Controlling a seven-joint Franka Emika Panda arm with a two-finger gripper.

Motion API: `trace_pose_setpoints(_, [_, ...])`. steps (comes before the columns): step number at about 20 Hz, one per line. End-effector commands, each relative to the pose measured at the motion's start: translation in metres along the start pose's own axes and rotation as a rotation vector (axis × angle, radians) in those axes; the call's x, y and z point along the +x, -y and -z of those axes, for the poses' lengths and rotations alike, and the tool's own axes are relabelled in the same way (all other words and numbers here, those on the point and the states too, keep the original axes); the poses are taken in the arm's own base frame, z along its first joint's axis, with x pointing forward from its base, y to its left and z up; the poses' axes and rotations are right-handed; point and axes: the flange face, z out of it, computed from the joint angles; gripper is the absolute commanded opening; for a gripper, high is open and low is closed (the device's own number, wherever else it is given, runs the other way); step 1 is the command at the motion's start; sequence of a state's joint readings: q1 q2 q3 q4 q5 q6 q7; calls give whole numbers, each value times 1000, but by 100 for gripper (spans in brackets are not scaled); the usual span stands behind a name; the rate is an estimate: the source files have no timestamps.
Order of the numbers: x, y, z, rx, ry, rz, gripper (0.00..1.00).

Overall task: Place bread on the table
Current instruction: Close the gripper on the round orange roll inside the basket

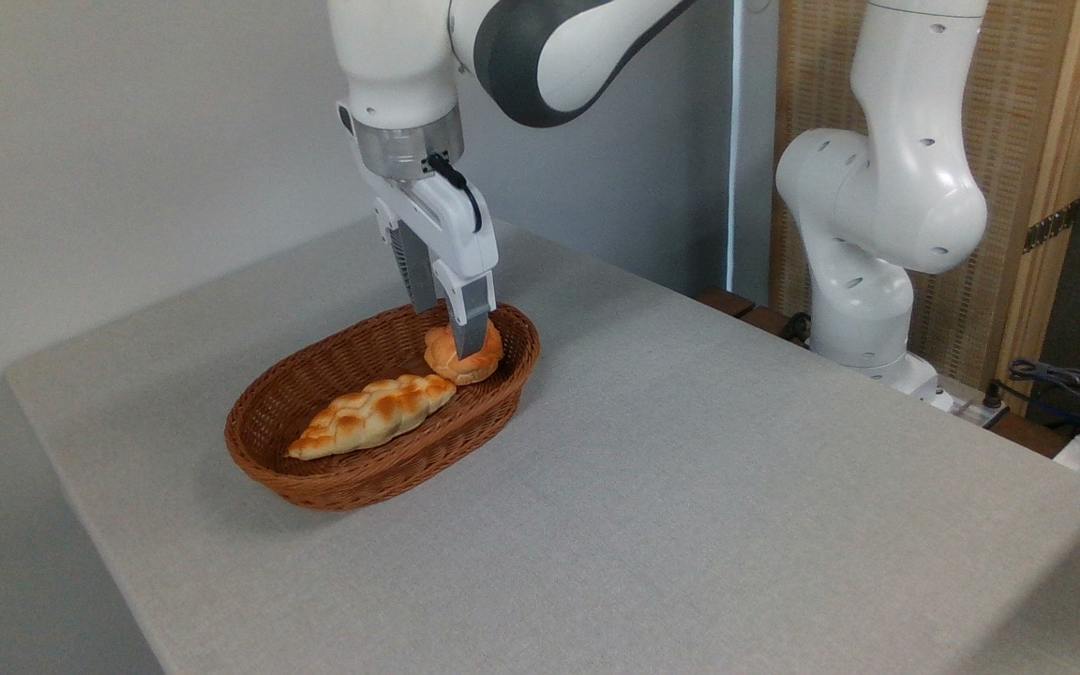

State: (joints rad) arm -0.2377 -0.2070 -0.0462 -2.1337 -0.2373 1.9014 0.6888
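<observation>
The table (690, 450) is a wide grey top, bare over most of its near and right side, which leaves plenty of room for setting something down. The robot arm (877, 187) rises from its base at the far right edge and reaches across to the left, pointing its wrist almost straight down. Below it sits the basket (315, 469), a brown oval of wicker lying toward the left of the table. Inside, a long braided loaf (371, 415) lies along the middle, and the bread (463, 356), a small round orange bun, rests at the far right end, close against the loaf's tip and near the basket wall. The gripper (451, 328) is just above the bun, its jaws wide open and not yet astride it. The step in hand looks like the grasp. To do it well, the fingers should close across the bun's widest part and only firmly enough to hold, as bread may squash. The lift should then go straight up until the bun is clear of the rim, so it neither snags the wicker nor drags the loaf, before moving over the open tabletop.
</observation>
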Motion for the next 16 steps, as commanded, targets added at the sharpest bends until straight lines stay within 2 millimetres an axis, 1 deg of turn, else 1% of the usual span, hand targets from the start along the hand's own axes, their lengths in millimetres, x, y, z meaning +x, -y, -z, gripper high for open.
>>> trace_pose_setpoints(1, [-2,-15,-37,-17,0,-14,100])
trace_pose_setpoints(5, [7,-32,-55,-33,23,-46,100])
trace_pose_setpoints(7, [8,-33,-56,-34,25,-43,100])
trace_pose_setpoints(9, [11,-38,-64,-41,38,-54,100])
trace_pose_setpoints(10, [10,-37,-68,-45,45,-52,98])
trace_pose_setpoints(11, [9,-37,-70,-46,49,-54,89])
trace_pose_setpoints(12, [9,-37,-70,-46,49,-54,74])
trace_pose_setpoints(13, [9,-37,-70,-48,48,-56,51])
trace_pose_setpoints(14, [9,-37,-71,-47,50,-64,32])
trace_pose_setpoints(15, [10,-37,-72,-49,52,-71,26])
trace_pose_setpoints(16, [10,-37,-74,-50,56,-72,26])
